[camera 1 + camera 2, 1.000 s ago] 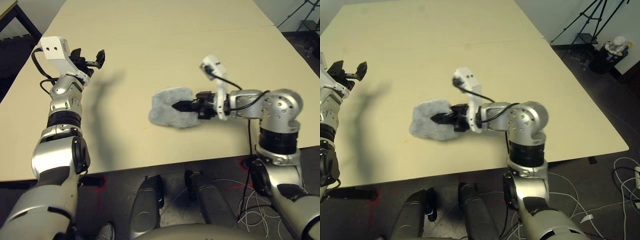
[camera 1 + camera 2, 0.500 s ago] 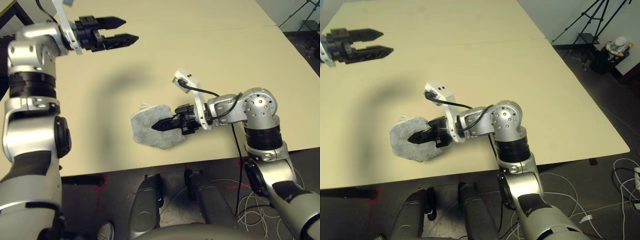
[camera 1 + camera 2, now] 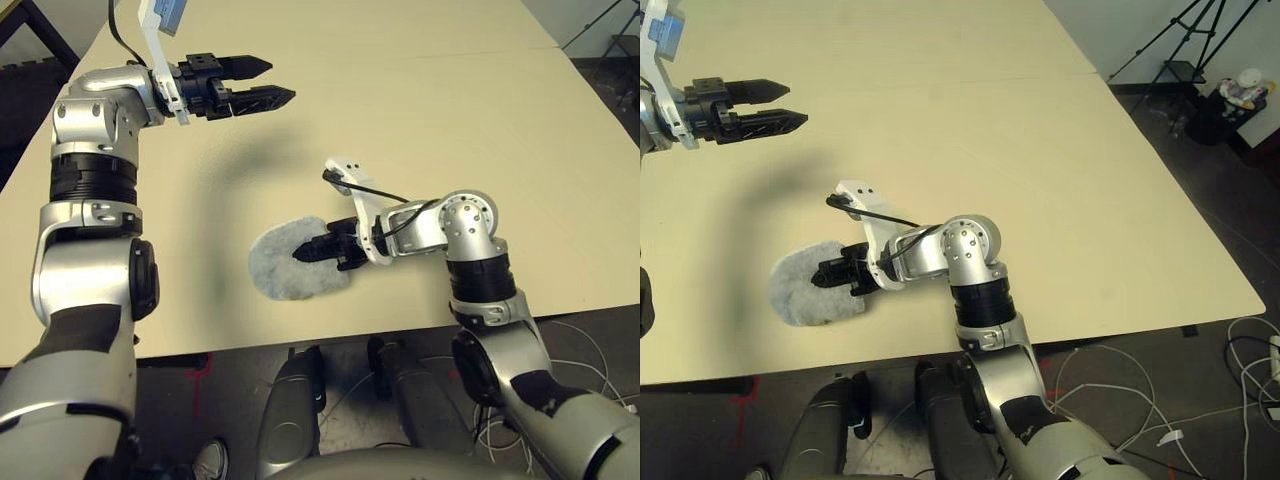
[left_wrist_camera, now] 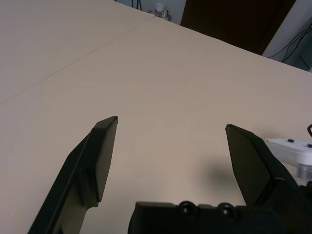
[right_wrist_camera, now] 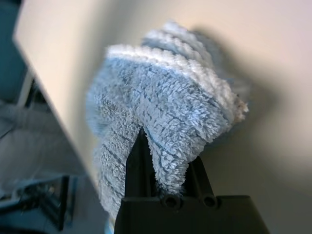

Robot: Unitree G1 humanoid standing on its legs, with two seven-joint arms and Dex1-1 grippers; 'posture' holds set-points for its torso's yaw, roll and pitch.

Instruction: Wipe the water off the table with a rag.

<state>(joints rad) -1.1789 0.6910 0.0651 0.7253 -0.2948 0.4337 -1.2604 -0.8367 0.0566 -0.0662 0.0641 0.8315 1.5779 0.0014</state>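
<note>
- The rag [image 3: 291, 269] is a pale grey-blue, fuzzy cloth, bunched into a rough oval on the bench [image 3: 420, 110], near its front edge.
- Its long axis seems to run left to right, tilting slightly toward the far side at its right end.
- The right tool [image 3: 303, 252] lies low over the rag, fingers clamped on a ribbed fold [image 5: 180, 117] of it.
- The left tool [image 3: 278, 83] hangs above the bench's far left, fingers [image 4: 100, 156] spread wide, holding nothing, well apart from the rag.

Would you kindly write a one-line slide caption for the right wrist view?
Right gripper shut on the fuzzy grey-blue rag, pressing it onto the beige table near its edge.
</note>
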